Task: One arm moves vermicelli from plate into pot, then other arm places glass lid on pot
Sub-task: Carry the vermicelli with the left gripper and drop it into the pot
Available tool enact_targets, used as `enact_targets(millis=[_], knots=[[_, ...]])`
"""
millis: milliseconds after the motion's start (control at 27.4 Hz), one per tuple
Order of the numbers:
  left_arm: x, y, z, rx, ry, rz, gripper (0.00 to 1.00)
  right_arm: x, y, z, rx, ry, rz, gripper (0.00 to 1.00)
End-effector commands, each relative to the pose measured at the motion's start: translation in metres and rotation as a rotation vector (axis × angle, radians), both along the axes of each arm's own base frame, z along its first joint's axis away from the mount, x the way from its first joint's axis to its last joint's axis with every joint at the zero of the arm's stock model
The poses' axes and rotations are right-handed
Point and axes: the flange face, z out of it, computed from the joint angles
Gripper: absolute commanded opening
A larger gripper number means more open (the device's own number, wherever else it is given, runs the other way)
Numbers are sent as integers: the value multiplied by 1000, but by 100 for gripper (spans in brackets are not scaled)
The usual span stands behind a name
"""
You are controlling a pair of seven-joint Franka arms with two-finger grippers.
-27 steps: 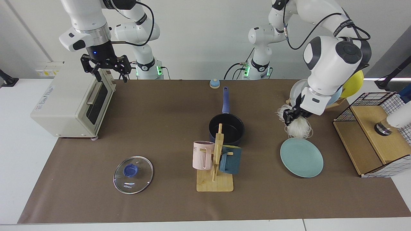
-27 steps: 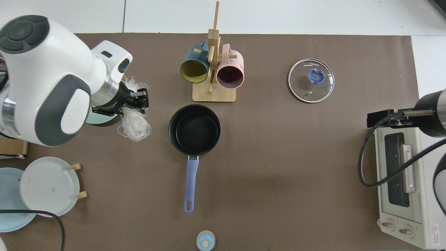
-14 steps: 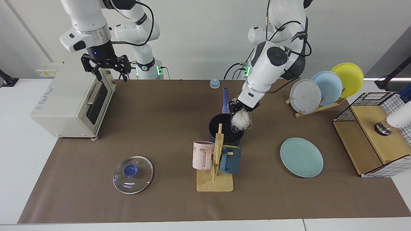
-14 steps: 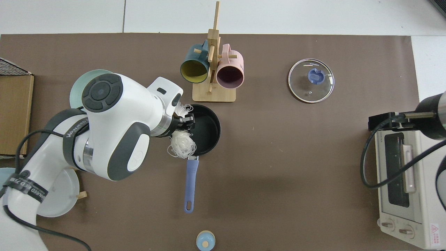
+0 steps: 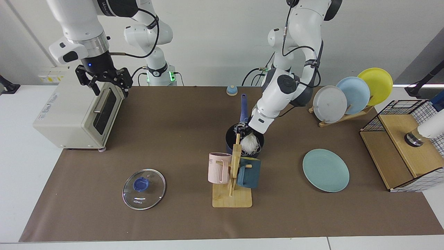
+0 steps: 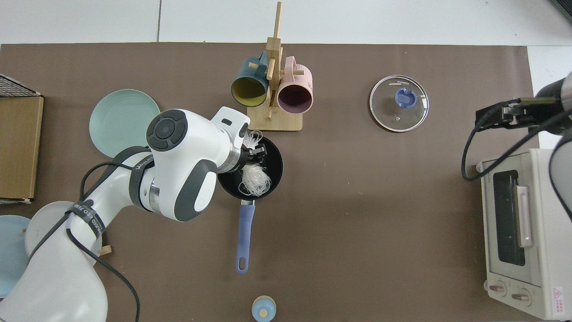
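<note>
Left gripper [image 5: 244, 133] fingers clamped on vermicelli [image 5: 250, 145], inside rim of pot [image 6: 273, 154].
Strands hang below the fingers into the pot; plate [image 5: 326, 170] bare, well apart. Right gripper [image 5: 102, 77] fingers spread wide above toaster oven [image 5: 66, 114], arm waiting; glass lid [image 5: 144, 189] flat on mat, well below those fingers.

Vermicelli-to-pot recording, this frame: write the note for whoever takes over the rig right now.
Left claw: down in the small dark saucepan, shut on the white vermicelli clump, not yet released.
Right claw: open, waiting in the air over the cream toaster oven.
Pale teal round plate: bare.
Clear glass lid with blue knob: flat on the brown mat, untouched.
Left to do: release the noodles, withdraw, then the right arm lids the saucepan.
</note>
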Motion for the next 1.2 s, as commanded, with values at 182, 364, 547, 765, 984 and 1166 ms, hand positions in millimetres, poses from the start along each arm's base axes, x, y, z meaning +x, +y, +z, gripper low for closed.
enact_targets(millis=[182, 364, 547, 765, 984, 1166], knots=[[-4, 5, -15, -9, -40, 36, 31, 114, -1, -111, -8, -22, 30, 98], [2, 18, -14, -4, -38, 57, 100, 143, 1, -178, -8, -40, 39, 98], [11, 32, 6, 10, -20, 66, 100, 159, 12, -224, 41, -61, 30, 98], [14, 58, 65, 56, 4, 72, 100, 166, 11, -253, 60, -73, 21, 98], [8, 103, 122, 180, -60, 88, 100, 165, 19, -282, 60, -65, 18, 98], [-9, 139, 166, 264, -77, 21, 100, 163, 21, -302, 61, -74, 15, 97]])
